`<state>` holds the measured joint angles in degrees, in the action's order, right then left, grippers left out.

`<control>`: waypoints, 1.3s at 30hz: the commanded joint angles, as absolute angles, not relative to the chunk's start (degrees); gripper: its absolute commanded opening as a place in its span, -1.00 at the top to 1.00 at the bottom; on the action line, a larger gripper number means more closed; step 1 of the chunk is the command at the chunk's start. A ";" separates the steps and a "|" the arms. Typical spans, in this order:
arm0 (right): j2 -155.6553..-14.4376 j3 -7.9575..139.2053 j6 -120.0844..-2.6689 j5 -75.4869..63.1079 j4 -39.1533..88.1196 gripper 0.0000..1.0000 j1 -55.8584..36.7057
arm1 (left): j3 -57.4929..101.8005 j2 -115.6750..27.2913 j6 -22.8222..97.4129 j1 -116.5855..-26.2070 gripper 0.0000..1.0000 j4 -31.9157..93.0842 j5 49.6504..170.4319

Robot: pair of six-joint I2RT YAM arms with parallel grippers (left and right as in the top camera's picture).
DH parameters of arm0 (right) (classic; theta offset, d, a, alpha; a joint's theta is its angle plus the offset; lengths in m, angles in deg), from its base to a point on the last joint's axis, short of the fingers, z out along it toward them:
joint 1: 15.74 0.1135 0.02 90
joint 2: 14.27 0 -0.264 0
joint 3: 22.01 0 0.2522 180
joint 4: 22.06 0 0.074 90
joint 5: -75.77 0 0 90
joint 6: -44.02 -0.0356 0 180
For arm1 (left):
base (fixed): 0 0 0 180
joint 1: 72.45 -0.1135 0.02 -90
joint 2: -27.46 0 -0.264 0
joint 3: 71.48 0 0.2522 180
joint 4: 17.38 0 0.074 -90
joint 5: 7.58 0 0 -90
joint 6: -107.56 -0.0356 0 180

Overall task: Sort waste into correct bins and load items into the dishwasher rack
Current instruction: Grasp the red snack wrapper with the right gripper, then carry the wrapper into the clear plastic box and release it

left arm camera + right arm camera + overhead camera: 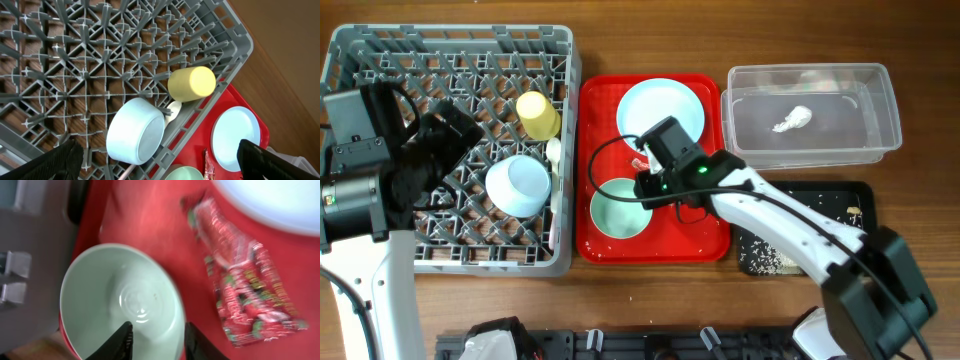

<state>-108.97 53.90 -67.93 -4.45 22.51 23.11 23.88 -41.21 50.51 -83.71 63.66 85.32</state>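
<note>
One large grey dishwasher rack (470, 262) sits directly left of the red serving tray (705, 240), their sides almost touching. Right of the tray's far half is the clear tub (880, 110), and right of its near half is the black tray (820, 200).

The left gripper (160, 167) hovers over the rack, left of the red tray, fingers spread wide and holding nothing. The right gripper (157, 342) hangs over the tray's near end, fingers partly apart, astride the rim of the pale green bowl (618, 210). Whether they touch it cannot be told.

The pale blue plate (665, 105) lies on the tray's far end. The pale blue bowl (517, 185) and the yellow cup (538, 113), on its side, are in the rack near the wall facing the tray. The red snack wrapper (245, 295) lies on the tray between plate and green bowl. The white tissue (792, 120) is in the clear tub. Scattered rice (765, 262) lies in the black tray's corner nearest the red tray.
</note>
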 commanded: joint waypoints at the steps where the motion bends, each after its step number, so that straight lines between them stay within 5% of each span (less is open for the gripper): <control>1: -106.04 55.76 -66.69 -15.66 23.49 0.01 22.21 | 24.10 -41.01 51.03 -83.97 -1.00 63.51 85.36; 11: -125.16 53.85 -65.49 -16.76 22.37 -0.04 22.21 | 24.10 -41.01 51.03 -83.97 -1.00 63.51 85.36; 13: -125.21 54.01 -65.44 -16.74 22.64 0.19 22.21 | 24.10 -41.01 51.03 -83.97 -1.00 63.51 85.36; 14: -123.85 55.34 -65.38 -16.78 24.30 0.58 22.15 | 24.10 -41.01 51.03 -83.97 -0.99 63.51 85.36; 16: -119.74 58.79 -63.47 -16.82 27.69 0.88 22.15 | 24.10 -41.01 51.03 -83.97 -0.99 63.51 85.36; 23: -95.51 62.79 -59.23 -30.90 32.43 0.91 13.84 | 24.10 -41.01 51.03 -83.97 -1.00 63.51 85.36; 29: -98.76 62.55 -57.27 -28.06 31.82 0.91 -3.55 | 24.10 -41.01 51.03 -83.97 -0.99 63.51 85.36; 34: -109.30 62.55 -56.44 -26.11 31.58 0.62 -7.36 | 24.10 -41.01 51.03 -83.97 -1.00 63.51 85.36; 35: -110.21 62.55 -56.44 -26.13 31.53 0.40 -7.36 | 24.10 -41.01 51.03 -83.97 -1.00 63.51 85.36; 36: -110.28 62.57 -55.96 -26.13 31.53 -0.15 -7.36 | 24.10 -41.01 51.03 -83.97 -1.00 63.51 85.36; 37: -109.78 62.75 -54.95 -26.09 31.75 -0.49 -7.36 | 24.10 -41.01 51.03 -83.97 -1.00 63.51 85.36; 39: -107.85 63.76 -54.95 -24.67 33.06 -0.50 -7.34 | 24.10 -41.01 51.03 -83.97 -1.00 63.51 85.36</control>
<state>-109.93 62.42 -55.89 -26.55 32.28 -7.23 23.88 -41.21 50.53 -83.71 63.64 85.32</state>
